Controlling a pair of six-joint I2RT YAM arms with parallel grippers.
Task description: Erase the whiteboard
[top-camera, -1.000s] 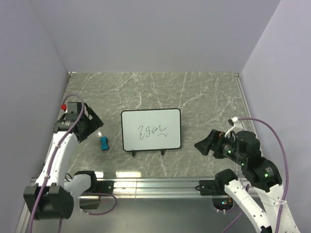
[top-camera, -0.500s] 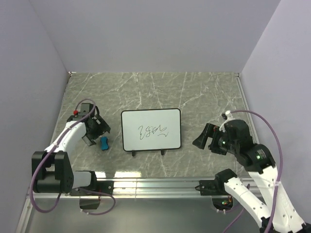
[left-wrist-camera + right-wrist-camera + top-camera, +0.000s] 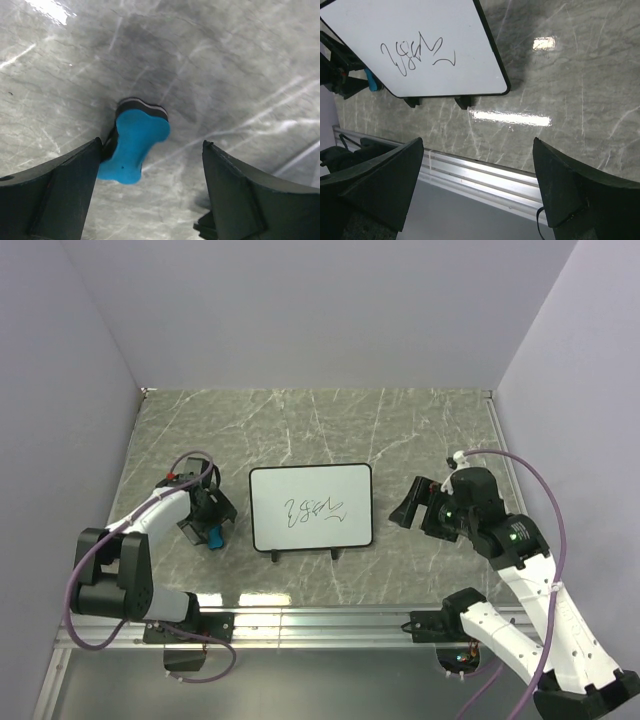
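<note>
The whiteboard [image 3: 310,505] stands upright in the middle of the marble table, with a dark scribble [image 3: 314,508] on it and two black feet at its bottom edge. It also shows in the right wrist view [image 3: 427,50]. A small blue eraser [image 3: 214,536] lies left of the board. My left gripper [image 3: 210,523] is open right over it; in the left wrist view the eraser [image 3: 134,145] sits between the jaws, against the left finger [image 3: 55,195]. My right gripper [image 3: 408,506] is open and empty, just right of the board.
The metal rail [image 3: 320,620] runs along the table's near edge, also seen in the right wrist view [image 3: 485,172]. Lilac walls close in the table at the back and on both sides. Bare marble [image 3: 420,435] lies behind and right of the board.
My left gripper has come down and rightward onto the blue eraser, jaws open around it. My right gripper has moved left and away from me, toward the board's right edge.
</note>
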